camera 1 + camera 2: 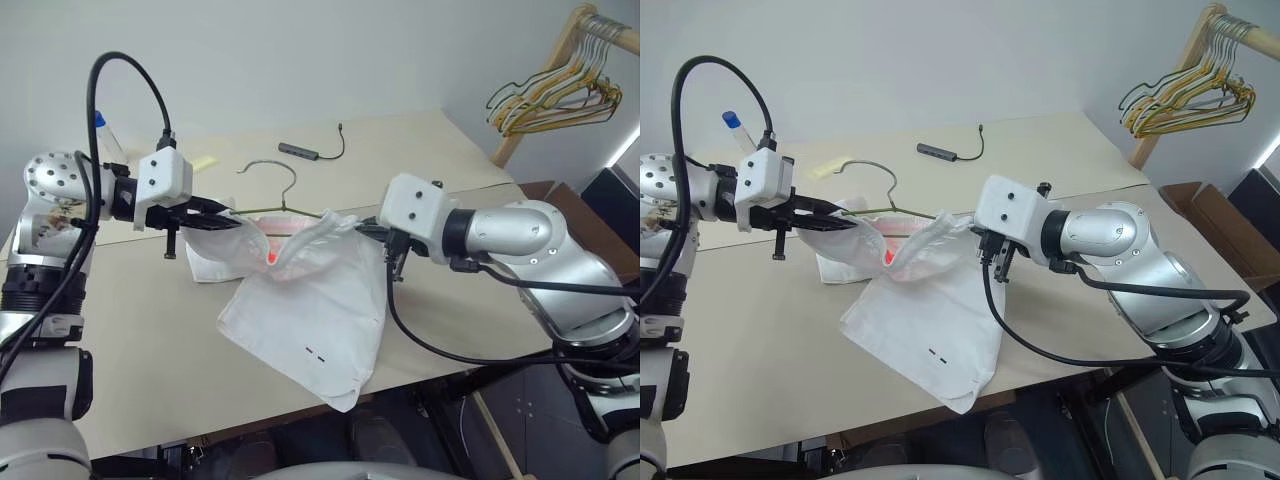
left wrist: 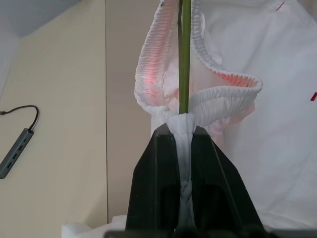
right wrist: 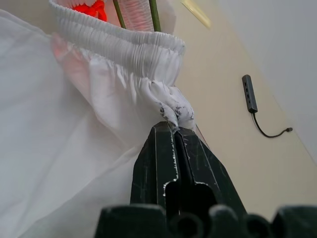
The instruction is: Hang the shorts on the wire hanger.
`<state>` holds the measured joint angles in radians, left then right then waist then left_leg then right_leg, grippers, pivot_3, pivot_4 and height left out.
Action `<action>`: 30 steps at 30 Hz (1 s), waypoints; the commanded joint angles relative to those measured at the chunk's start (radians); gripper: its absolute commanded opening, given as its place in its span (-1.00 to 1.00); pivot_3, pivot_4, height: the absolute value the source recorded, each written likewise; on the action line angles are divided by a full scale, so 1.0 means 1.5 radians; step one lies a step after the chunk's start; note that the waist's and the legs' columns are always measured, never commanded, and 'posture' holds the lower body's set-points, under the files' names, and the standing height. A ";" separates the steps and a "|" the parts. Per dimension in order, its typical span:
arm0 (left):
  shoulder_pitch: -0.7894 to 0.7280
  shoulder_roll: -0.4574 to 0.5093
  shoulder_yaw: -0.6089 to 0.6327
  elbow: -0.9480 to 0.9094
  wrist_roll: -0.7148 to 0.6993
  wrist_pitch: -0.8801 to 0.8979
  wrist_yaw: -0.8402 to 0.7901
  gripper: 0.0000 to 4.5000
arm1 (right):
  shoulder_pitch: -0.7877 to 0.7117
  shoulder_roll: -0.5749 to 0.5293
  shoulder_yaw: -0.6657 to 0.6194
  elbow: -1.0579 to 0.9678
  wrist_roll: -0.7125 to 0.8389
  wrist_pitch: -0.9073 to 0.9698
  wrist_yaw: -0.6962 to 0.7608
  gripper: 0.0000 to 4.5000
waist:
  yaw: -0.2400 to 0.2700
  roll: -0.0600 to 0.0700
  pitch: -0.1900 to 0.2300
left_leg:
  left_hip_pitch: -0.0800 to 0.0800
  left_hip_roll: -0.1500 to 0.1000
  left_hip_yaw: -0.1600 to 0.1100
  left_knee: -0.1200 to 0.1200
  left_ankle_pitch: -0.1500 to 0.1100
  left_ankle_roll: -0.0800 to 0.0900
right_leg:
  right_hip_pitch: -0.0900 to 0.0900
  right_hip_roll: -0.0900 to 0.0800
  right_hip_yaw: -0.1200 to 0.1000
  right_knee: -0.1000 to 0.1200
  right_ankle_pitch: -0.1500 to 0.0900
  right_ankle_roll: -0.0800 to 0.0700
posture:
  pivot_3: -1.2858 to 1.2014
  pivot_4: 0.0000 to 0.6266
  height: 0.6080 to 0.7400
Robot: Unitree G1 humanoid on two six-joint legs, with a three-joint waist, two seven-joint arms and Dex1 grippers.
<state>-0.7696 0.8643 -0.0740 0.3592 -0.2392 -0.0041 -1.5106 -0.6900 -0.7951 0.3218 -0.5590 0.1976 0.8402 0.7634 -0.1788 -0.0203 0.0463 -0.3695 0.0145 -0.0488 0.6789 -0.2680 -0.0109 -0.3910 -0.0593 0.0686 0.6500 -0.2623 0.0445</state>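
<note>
Left wrist view: left gripper, clamped on the shorts (image 1: 310,300) waistband, is threading the wire hanger (image 1: 272,192); next, stretch the waistband over it.

The right gripper (image 3: 174,130) has its two black fingers (image 3: 158,163) pressed together on a bunched bit of the shorts (image 3: 74,124), pinching the white cloth just below the gathered elastic waistband (image 3: 124,49). Two thin green wires of the wire hanger (image 3: 154,15) pass behind the waistband's edge. An orange-red patch (image 3: 89,9) shows inside the opening. Beyond, a dark adapter with a cable (image 3: 250,94) lies on the beige table (image 3: 237,163), well apart from the cloth.
</note>
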 commanded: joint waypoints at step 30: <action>0.063 0.001 0.053 -0.116 -0.048 0.034 0.045 -1.00 | -0.092 0.085 -0.012 0.167 0.067 -0.001 0.125 0.09 | 0.003 0.000 0.000 | 0.000 -0.001 -0.002 0.000 0.000 0.000 | -0.001 -0.001 0.000 0.003 0.000 0.000 | -0.06 -1.00 1.00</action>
<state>-0.6663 0.8587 -0.0308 0.2099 -0.2821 0.0448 -1.4549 -0.8115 -0.6717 0.3174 -0.3021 0.2965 0.8380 0.9502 -0.1749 -0.0202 0.0463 -0.3693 0.0137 -0.0527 0.6789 -0.2680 -0.0110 -0.3932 -0.0604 0.0692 0.6552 -0.2621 0.0442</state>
